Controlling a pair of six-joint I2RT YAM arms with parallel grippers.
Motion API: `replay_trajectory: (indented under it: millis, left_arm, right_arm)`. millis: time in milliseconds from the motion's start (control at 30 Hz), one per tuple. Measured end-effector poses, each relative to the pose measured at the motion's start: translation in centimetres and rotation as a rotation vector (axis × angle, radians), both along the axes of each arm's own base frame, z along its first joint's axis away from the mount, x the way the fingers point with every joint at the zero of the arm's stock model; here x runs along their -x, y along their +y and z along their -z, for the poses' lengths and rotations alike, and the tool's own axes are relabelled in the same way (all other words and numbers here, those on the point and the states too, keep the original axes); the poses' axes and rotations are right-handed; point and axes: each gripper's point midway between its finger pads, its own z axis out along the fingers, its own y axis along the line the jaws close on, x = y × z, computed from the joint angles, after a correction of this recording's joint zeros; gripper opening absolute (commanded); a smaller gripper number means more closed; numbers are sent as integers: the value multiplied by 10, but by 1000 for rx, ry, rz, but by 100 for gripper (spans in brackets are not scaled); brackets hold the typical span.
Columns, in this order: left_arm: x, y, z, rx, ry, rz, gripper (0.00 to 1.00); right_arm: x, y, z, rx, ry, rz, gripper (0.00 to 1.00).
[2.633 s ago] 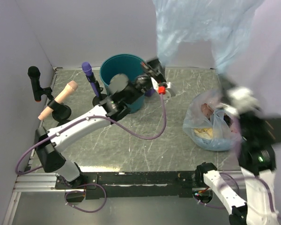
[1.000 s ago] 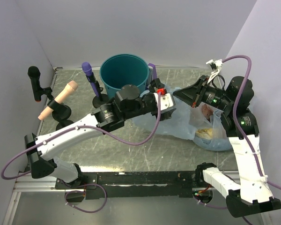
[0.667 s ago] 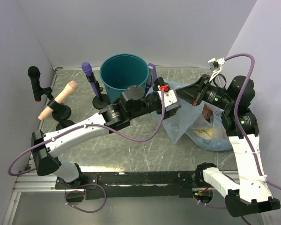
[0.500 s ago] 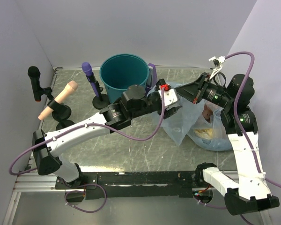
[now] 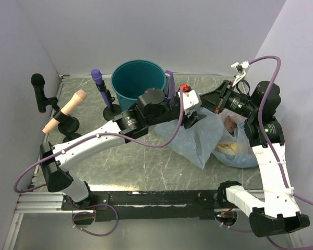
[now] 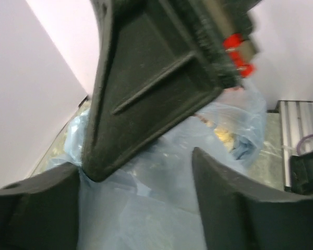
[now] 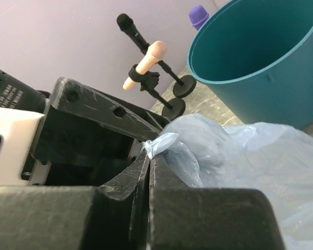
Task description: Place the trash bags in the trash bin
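Note:
The trash bag (image 5: 194, 139), thin pale-blue film, hangs from my right gripper (image 5: 205, 100) and drapes down to the table. That gripper is shut on a pinched corner of the bag (image 7: 164, 141). My left gripper (image 5: 193, 115) sits right beside it, open, with bag film (image 6: 146, 198) between its two fingers (image 6: 235, 208). In the left wrist view the right gripper's black body comes down from above, its tip close to my left finger. The teal trash bin (image 5: 138, 83) stands upright behind the left arm, and the teal trash bin (image 7: 261, 62) looks empty in the right wrist view.
A clear bag stuffed with yellow and pink items (image 5: 235, 146) lies at the right. Microphones on stands, a black (image 5: 37, 86), a tan (image 5: 68, 107) and a purple one (image 5: 98, 79), stand left of the bin. A purple object (image 5: 169, 79) stands at the bin's right. Walls close in behind and on both sides.
The left gripper moved right and down to the right gripper, and its jaws narrowed around the bag film. The bag came down and now hangs lower; earlier it was high by the camera.

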Motion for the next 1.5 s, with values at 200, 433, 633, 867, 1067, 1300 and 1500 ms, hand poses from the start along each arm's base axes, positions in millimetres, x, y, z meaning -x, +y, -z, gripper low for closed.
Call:
replay_trajectory:
  millis: [200,433,633,867,1067,1300,1500]
  left_arm:
    - [-31,4,11,-25,-21,-123,1]
    - [-31,4,31,-69,-26,-124,1]
    - [-29,32,40,-144,-6,-116,1]
    - [-4,101,-19,-130,-100,-119,1]
    - [27,160,-83,-71,-230,-158,1]
    - [19,214,-157,-9,-422,-367,1]
    - [-12,251,-191,30,-581,-659,1]
  right_arm:
    - [-2,0,7,3,36,-3,17]
    - [-13,-5,-13,38,-57,29,70]
    - [-41,-27,-70,66,-264,192,76]
    - [-117,-34,-66,122,-256,322,78]
    - [-182,12,16,235,-80,261,78]
    - [-209,67,78,332,47,168,78]
    - [-216,86,89,334,68,134,72]
